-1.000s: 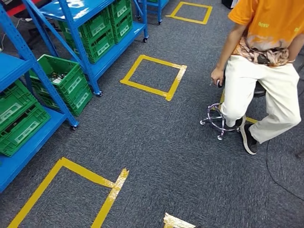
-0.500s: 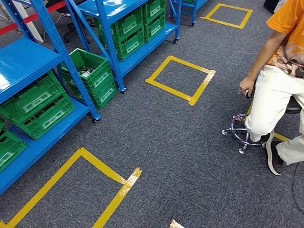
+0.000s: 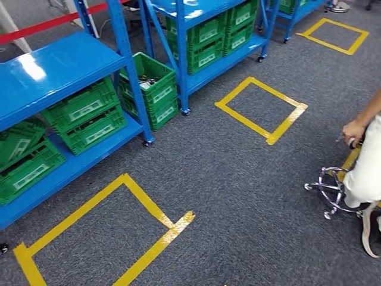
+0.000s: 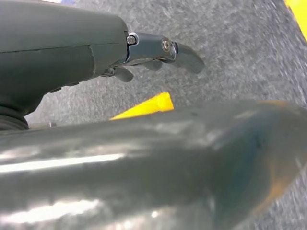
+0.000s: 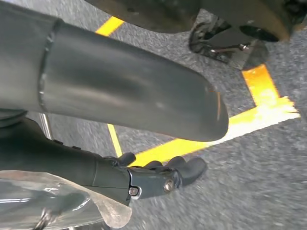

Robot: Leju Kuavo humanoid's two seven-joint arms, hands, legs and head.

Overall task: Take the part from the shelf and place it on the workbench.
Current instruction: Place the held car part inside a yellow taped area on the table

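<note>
**Head view: shelves ahead, both hands hanging**

Head view shows me blue shelving point(image 3: 67, 65) with green crates point(image 3: 85, 113) well beyond either robot hand. Left robot hand point(image 4: 159, 52) and right robot hand point(image 5: 163, 177) hang over carpet, fingers loosely extended, holding nothing. I cannot tell which crate holds the part.

Warehouse-style workshop: blue steel shelving point(image 3: 53, 65), green parts crates point(image 3: 150, 86), yellow floor-tape squares point(image 3: 261, 110).
</note>
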